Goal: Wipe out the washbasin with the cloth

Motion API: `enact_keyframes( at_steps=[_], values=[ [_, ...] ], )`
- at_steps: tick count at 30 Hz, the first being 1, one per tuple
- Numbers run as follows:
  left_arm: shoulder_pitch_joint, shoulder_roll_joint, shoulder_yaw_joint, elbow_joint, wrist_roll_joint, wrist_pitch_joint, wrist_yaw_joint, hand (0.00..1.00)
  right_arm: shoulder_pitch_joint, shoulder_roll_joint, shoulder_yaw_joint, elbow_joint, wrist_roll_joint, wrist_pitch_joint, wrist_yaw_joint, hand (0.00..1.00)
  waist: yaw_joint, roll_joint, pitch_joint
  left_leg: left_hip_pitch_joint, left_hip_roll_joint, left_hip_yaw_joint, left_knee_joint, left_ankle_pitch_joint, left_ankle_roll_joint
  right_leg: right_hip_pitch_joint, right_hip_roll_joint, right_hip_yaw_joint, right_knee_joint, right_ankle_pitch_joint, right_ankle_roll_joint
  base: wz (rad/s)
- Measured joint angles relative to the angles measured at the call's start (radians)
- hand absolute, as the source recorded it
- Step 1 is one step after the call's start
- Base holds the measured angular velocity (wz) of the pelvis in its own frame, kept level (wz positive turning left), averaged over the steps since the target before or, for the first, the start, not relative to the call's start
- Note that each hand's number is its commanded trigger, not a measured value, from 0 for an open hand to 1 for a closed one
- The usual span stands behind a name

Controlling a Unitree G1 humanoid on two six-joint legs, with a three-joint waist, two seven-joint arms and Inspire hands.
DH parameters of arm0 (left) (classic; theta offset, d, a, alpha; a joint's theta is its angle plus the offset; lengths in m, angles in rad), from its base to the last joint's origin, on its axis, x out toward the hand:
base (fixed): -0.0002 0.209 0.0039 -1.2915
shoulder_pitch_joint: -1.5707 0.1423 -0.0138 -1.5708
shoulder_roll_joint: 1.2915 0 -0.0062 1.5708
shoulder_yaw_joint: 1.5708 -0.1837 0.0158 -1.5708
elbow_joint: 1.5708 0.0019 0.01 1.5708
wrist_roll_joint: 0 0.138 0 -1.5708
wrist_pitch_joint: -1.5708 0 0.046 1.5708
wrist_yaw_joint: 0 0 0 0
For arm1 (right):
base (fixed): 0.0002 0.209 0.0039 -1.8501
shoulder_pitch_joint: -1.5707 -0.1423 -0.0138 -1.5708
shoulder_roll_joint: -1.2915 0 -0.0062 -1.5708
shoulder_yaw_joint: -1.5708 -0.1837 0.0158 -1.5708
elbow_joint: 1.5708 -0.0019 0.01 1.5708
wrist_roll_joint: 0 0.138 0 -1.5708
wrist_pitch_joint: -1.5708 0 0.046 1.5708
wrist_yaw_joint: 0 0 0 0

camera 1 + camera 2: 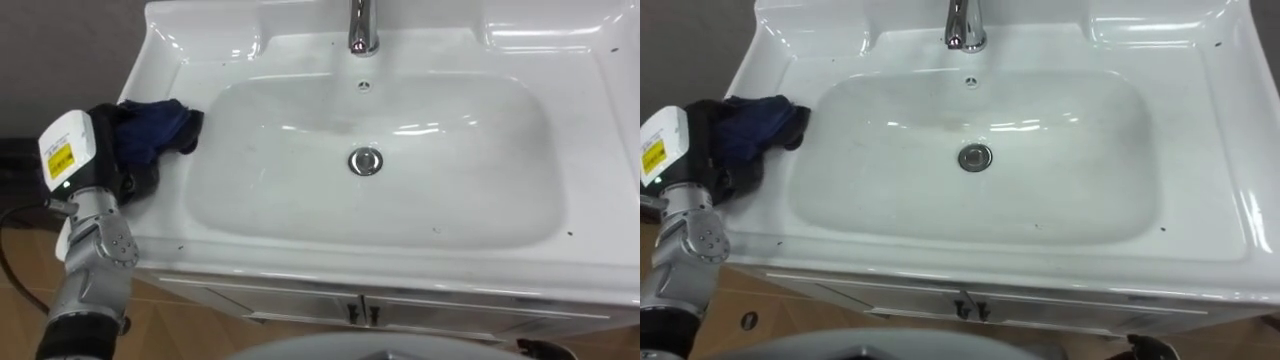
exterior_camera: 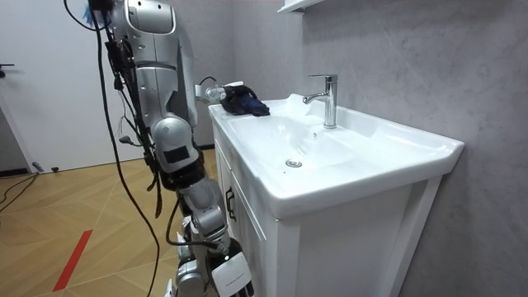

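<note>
One dark blue cloth (image 1: 165, 128) bunched on basin (image 1: 300, 252) rim | left hand (image 1: 128, 172) grip unclear

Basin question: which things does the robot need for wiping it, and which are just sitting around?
For the job:
basin
dark blue cloth on the basin's left rim
left hand, on the cloth

Just there:
tap
drain
cabinet doors
shelf
right hand, hanging low beside the cabinet
</note>
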Motion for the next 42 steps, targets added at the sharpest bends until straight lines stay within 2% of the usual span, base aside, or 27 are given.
enact_keyframes(
  at_steps=[14, 20, 24, 32, 40, 42],
  values=[
    [0.0, 0.0, 0.002, -0.031, 0.025, -0.022, 0.033, 0.0, 0.003, 0.004, 0.0, 0.0, -0.015, -0.003, 0.0, 0.0, 0.005, -0.02, 0.0117, -0.004, -0.005, -0.01, -0.001, 0.001, 0.003, -0.003, 0.0, 0.007, -0.006, -0.003, 0.004, 0.0],
    [0.0, 0.0, 0.004, -0.088, 0.064, -0.022, 0.059, 0.0, 0.002, 0.007, 0.001, 0.003, -0.036, -0.007, 0.001, 0.0, 0.002, -0.016, 0.0117, -0.009, -0.006, -0.016, 0.002, 0.0, 0.002, -0.003, 0.0, 0.009, -0.008, -0.002, 0.004, 0.0],
    [-0.001, 0.0, 0.004, -0.114, 0.092, -0.027, 0.07, 0.0, 0.01, 0.007, 0.008, 0.005, -0.037, -0.009, 0.006, 0.0, -0.001, -0.009, 0.0087, -0.008, -0.006, -0.017, 0.002, -0.001, 0.002, -0.002, 0.001, 0.011, -0.007, -0.002, 0.003, 0.0],
    [-0.009, 0.002, 0.004, -0.164, 0.138, -0.055, 0.1, 0.0, 0.011, 0.009, 0.008, 0.0, -0.036, -0.013, 0.027, 0.0, 0.001, -0.009, 0.012, -0.008, -0.005, -0.019, 0.004, -0.002, 0.003, -0.002, 0.001, 0.012, -0.005, -0.002, 0.003, 0.0],
    [-0.01, 0.002, 0.004, -0.181, 0.128, -0.076, 0.114, 0.0, 0.011, 0.011, 0.028, 0.002, -0.029, -0.024, 0.026, 0.0, 0.001, -0.002, 0.0144, -0.015, -0.005, -0.025, 0.018, -0.005, 0.005, 0.0, 0.001, 0.007, -0.005, -0.002, 0.003, 0.02],
    [-0.01, 0.002, 0.006, -0.191, 0.107, -0.091, 0.115, 0.0, 0.01, 0.013, 0.026, 0.004, -0.031, -0.029, 0.026, 0.0, 0.001, 0.001, 0.0159, -0.019, -0.006, -0.032, 0.019, -0.005, 0.005, -0.002, 0.002, 0.004, -0.006, -0.002, 0.003, 0.06]
  ],
)
